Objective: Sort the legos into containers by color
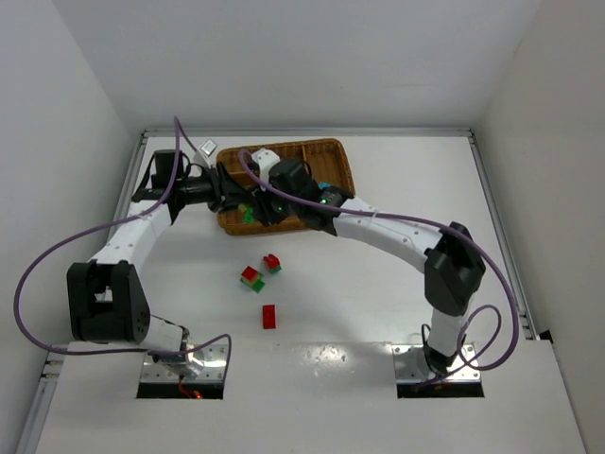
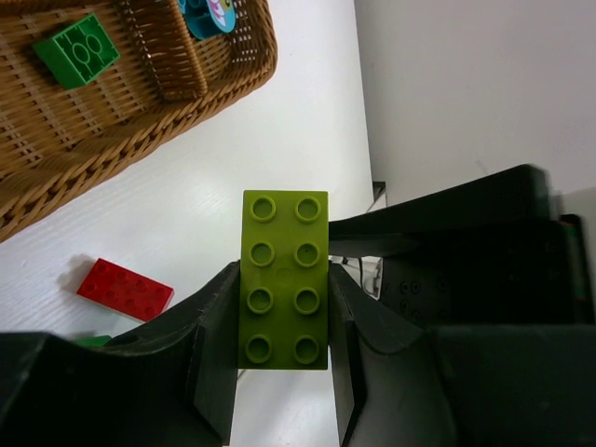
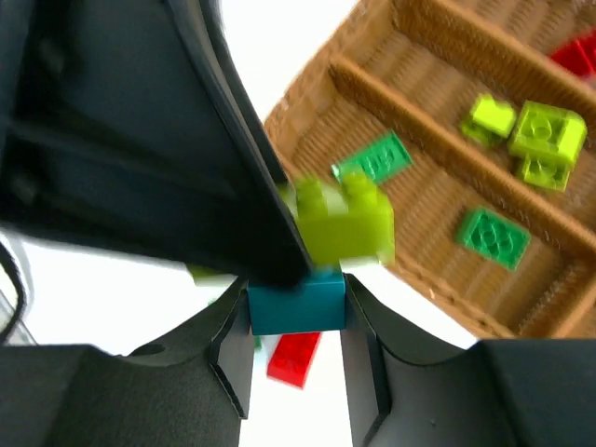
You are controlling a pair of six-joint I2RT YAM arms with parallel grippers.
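**Two-Colour Stack Held From Both Sides, Not Yet Pulled Apart**

Holding a yellow-green brick (image 2: 285,279) by its long sides in the left hand (image 2: 282,312), narrow and firm, studs toward the wrist camera. Gripping with the right hand (image 3: 296,321) the cyan brick (image 3: 298,303) stuck to it, fingers (image 3: 233,345) apparently pressed to both of its sides, though blurred in that view. Hanging above the bench (image 1: 378,312), just outside the near wall of the tray (image 2: 140,130), not over any slot.

Possible trouble from here, as a judgement only:

- Slipping out of the right hand during the pull, with little brick between the fingers, smooth plastic and a tight joint.
- Coming apart too suddenly and flying off, or falling on the bench beside the tray, after a straight hard pull instead of a tilting one.
- Knocking the wicker wall with either arm on the way down, both being well above it now.
- Dropping a half into a wrong slot afterwards, the slots lying close side by side.

In the tray, slot by slot:

- Next to the near wall, two flat green pieces (image 3: 372,160) (image 3: 494,233).
- In the slot beyond, a small cluster of yellow-green bricks (image 3: 538,140).
- Further still, at the edge of the right wrist view, a red piece (image 3: 577,56), cut off.
- In the left wrist view, a cyan piece (image 2: 205,14), across a divider from a green one.

Lying on the bench, well apart from the tray: two red-and-green stacks (image 1: 272,262) (image 1: 251,278) and, nearer the arm bases, one red brick (image 1: 268,316).
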